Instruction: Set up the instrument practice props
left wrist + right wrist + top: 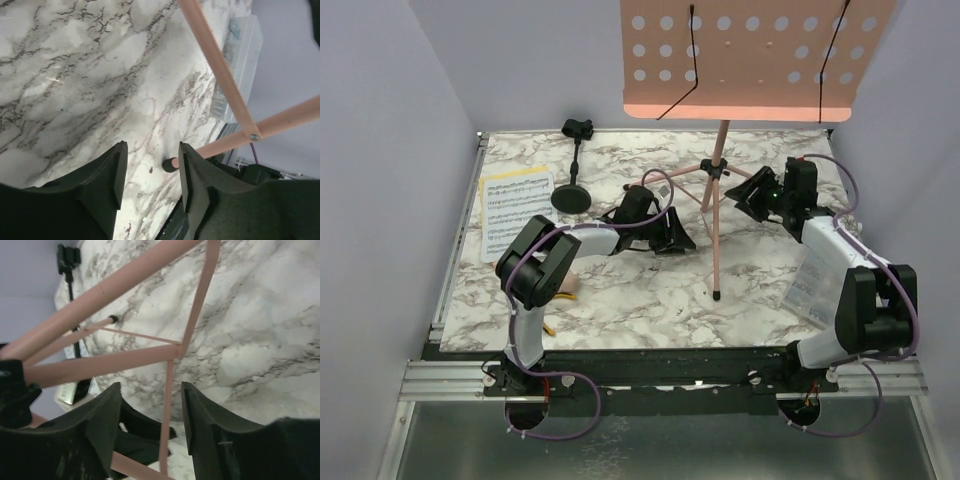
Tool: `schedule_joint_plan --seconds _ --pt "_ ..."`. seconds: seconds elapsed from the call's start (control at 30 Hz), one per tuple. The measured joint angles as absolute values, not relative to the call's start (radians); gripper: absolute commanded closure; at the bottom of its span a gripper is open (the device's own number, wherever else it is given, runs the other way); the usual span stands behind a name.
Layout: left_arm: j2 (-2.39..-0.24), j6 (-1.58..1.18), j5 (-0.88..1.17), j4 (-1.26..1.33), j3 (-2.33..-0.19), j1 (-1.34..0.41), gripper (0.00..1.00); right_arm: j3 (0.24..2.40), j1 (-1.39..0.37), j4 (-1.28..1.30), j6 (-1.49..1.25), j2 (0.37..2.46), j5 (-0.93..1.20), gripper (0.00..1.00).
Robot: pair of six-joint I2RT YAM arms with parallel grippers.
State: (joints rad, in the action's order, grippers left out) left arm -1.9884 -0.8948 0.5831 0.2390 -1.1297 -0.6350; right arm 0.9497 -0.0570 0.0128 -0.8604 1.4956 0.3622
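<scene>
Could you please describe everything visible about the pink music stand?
The pink music stand looks like thin painted metal: a perforated desk with two black wire page-holders, a slim pole and tripod legs ending in black feet. It stands upright on the marble table, between the open left gripper and right gripper; neither clamps it.

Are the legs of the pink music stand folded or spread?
Spread. The tripod legs fan out from the pole, and one foot stands on the marble table.
</scene>
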Motion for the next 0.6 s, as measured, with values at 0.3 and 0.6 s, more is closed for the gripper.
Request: schedule_joint_plan --seconds 0.3,0.6 --pt "-1.829 -0.885 0.54 0.271 -1.071 -0.58 0.31 0.962 -0.059 0.167 -0.595 1.328 0.25 0.16" --pt "-1.769 -0.868 0.513 0.311 -1.0 -0.57 0.22 0.841 -0.06 0.194 -0.465 1.209 0.336 0.07"
